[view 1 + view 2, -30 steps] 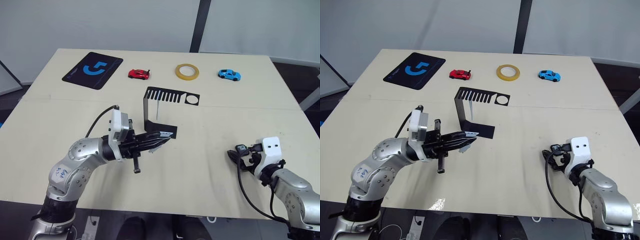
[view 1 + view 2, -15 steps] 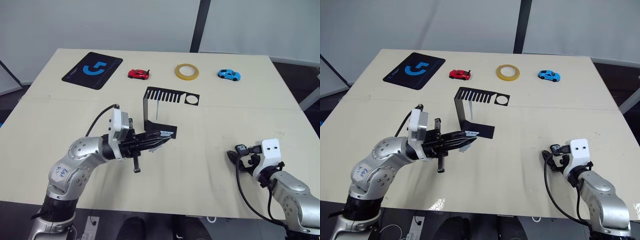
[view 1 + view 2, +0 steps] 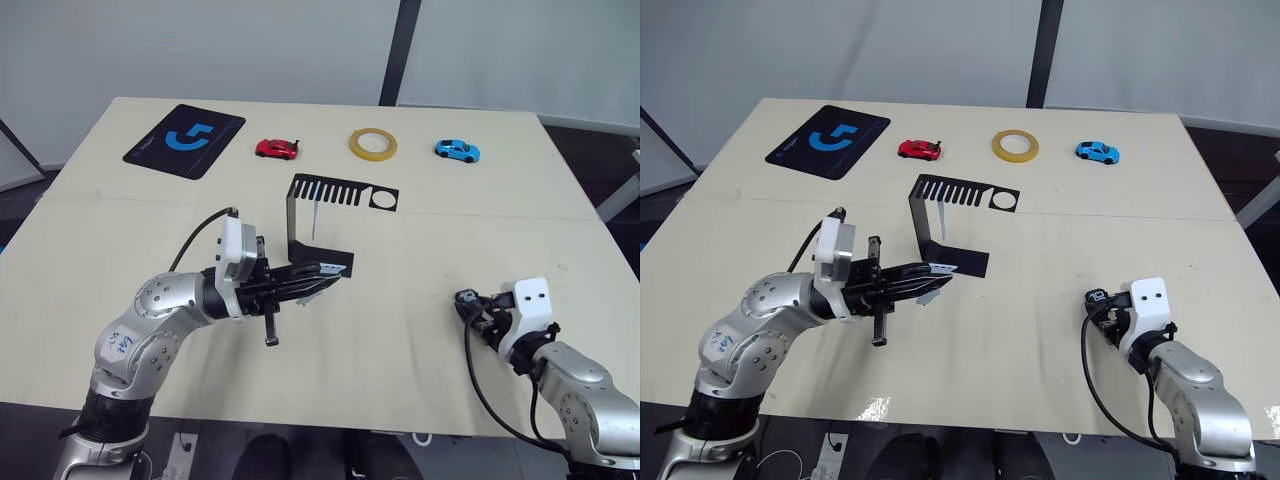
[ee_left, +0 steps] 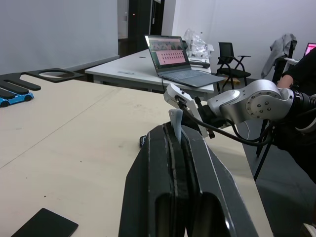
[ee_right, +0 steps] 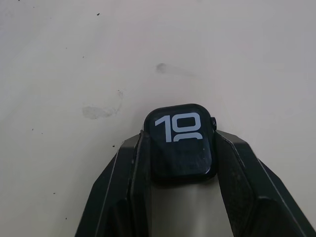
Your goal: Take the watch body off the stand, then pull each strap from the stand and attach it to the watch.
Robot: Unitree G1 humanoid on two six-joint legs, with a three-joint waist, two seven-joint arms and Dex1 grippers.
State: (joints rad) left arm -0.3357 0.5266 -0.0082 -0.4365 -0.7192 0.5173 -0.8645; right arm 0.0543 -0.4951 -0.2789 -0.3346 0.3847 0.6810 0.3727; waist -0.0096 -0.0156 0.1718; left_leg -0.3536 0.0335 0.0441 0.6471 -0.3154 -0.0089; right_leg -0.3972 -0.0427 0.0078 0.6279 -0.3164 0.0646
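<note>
Even, bright overhead light on the pale bench (image 3: 420, 260) — shadows soft and short. Head views sharp; in the left wrist view the near tool (image 4: 177, 148) blurs — background crisp.

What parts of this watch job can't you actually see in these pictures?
- Second strap: one thin pale sliver hangs under the stand in the eye views, too small to be sure.
- Strap in the left gripper: the fingers hide most of it.
- Watch body: its strap slots are too dark and edge-on to make out.
</note>
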